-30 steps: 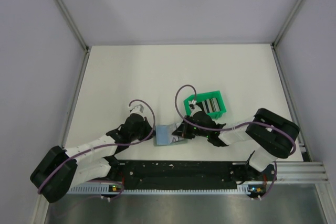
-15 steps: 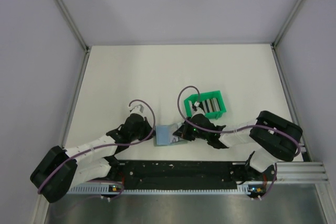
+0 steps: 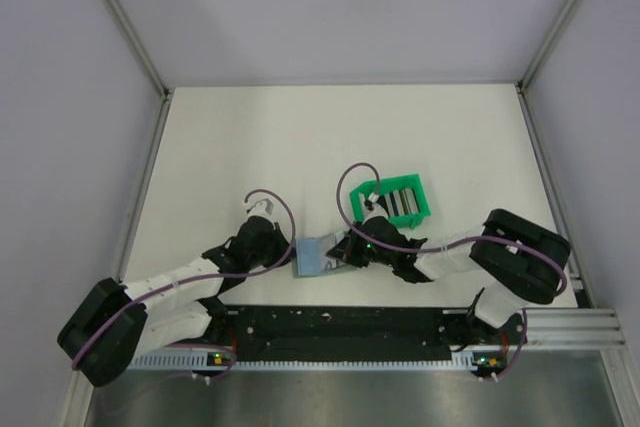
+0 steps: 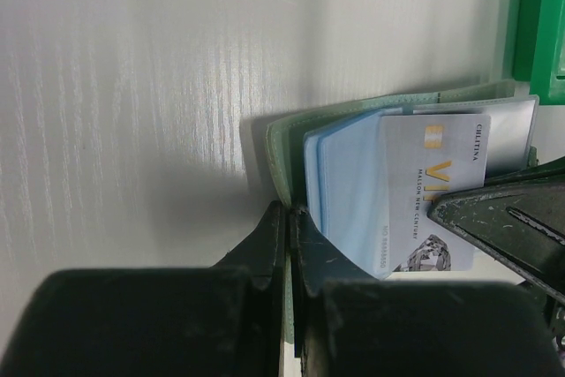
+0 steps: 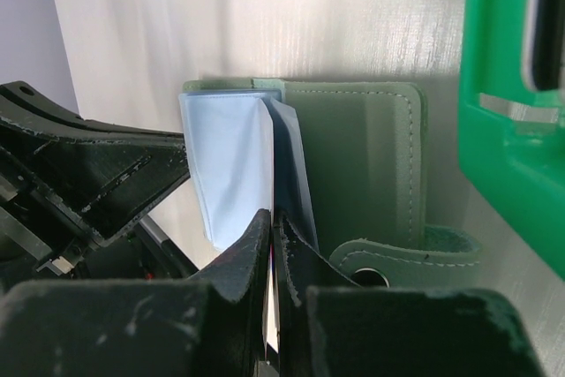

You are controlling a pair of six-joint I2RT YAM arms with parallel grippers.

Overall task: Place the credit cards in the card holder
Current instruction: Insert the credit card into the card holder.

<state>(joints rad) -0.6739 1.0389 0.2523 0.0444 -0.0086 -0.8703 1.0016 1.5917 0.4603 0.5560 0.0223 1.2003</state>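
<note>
- Top external view: I am watching the left end effector (image 3: 292, 258) pinching the left edge of the card holder (image 3: 316, 258). The holder is lying open on the counter (image 3: 300, 137) between the two arms, close to their bases. The right end effector (image 3: 344, 251) is reaching it from the right. The green bin (image 3: 366, 194) is sitting just beyond, with more credit cards (image 3: 402, 203) standing inside.
- Left wrist view: my left jaws are clamping narrowly on the holder's grey-green cover, and the light blue leaves are fanning upward. A whitish credit card (image 4: 433, 174) is lying against the blue leaf, with a right finger pressing on its lower corner. I cannot tell whether it is sitting in a pocket.
- Right wrist view: my right jaws are squeezing almost together on the thin pale edge of that card, right beside the blue leaves. The snap strap (image 5: 402, 258) is folded back over the holder's green cover, near the bin's wall.
</note>
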